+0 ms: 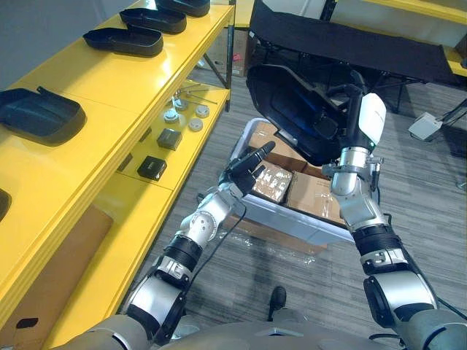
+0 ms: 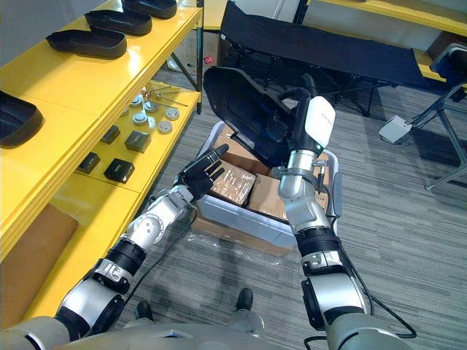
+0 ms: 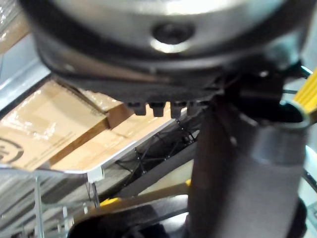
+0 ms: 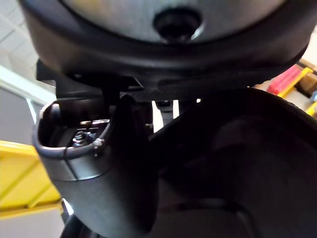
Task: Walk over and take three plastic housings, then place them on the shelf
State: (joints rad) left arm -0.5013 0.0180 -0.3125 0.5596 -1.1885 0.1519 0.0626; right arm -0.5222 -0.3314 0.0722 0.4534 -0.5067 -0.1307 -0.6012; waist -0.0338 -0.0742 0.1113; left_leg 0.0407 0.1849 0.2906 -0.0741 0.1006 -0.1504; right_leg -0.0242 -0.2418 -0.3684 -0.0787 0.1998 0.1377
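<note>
Right hand (image 1: 356, 98): fingers clamped on a black plastic housing (image 1: 288, 98), held high over the crate (image 1: 292, 219) of boxes. Left hand (image 1: 246, 169): empty, fingers straight and apart. Yellow shelf (image 1: 109, 80) carries other housings (image 1: 124, 40). The held one is not yet placed; I cannot tell how many remain.

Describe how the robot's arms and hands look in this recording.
The left arm and right arm are rounded silver-grey segments joined by black ribbed collars. The left hand is dark with slim black fingers. The right hand is dark too, with a glossy white cover.
</note>
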